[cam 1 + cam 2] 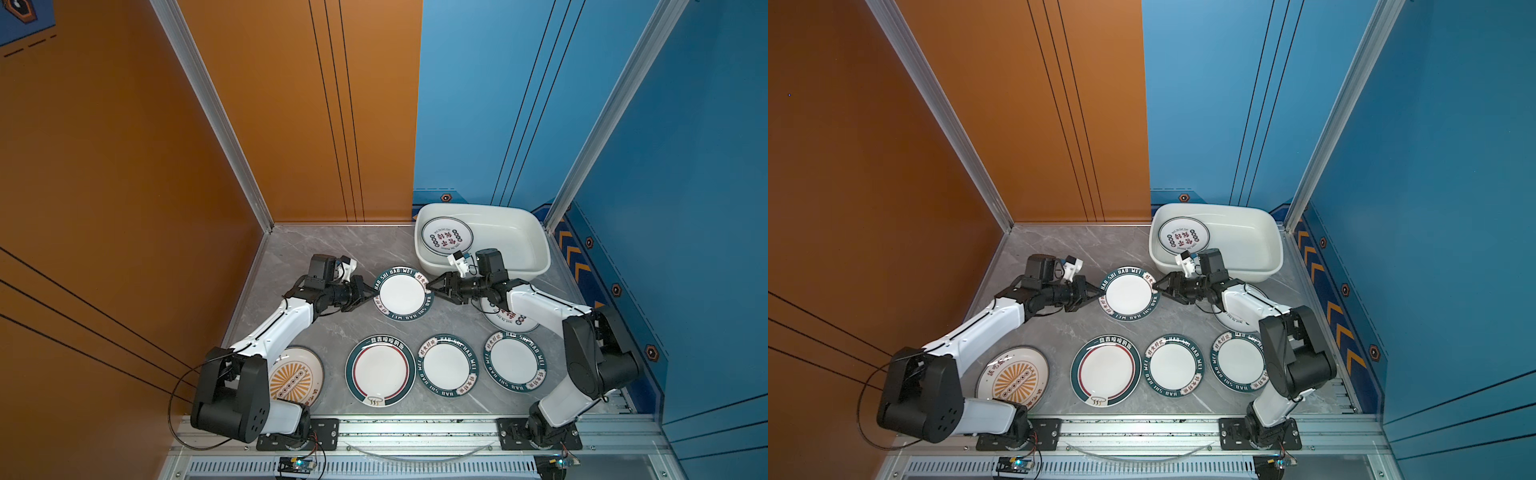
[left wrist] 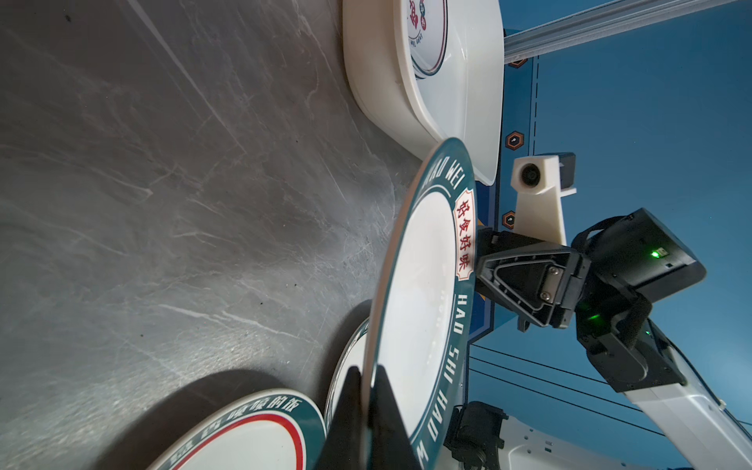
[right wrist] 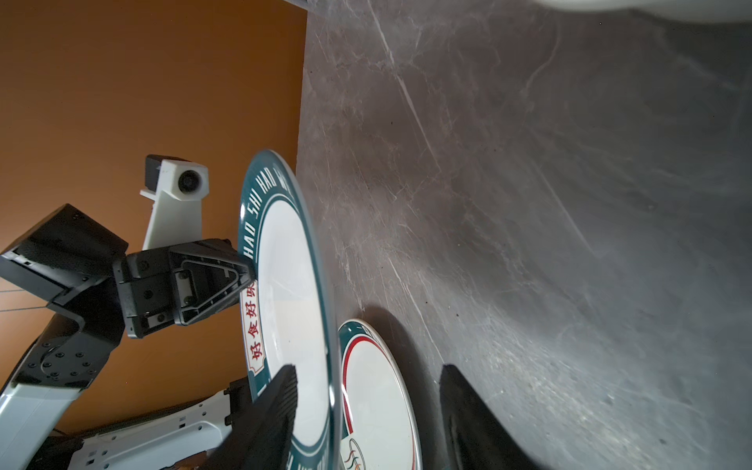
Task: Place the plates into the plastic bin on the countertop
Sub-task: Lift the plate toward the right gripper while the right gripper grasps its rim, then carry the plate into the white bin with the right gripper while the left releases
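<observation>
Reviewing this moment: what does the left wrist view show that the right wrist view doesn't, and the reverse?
Left wrist only: the inside of the plastic bin with a red-character plate in it, and the right gripper at the far rim of the HAO SHI HAO WEI plate. Right wrist only: the left gripper clamped on that plate, the orange wall, and the right fingers apart either side of the rim. Both: that plate, the red-ringed plate beneath, the countertop.

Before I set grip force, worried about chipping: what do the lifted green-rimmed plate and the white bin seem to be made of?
Lifted plate: glossy white with a printed green rim, thin edge, sharp reflections; glazed ceramic or melamine, the look cannot settle which. Plastic bin: likely moulded plastic; glossy, with rounded corners, a rolled rim and soft highlights.
</observation>
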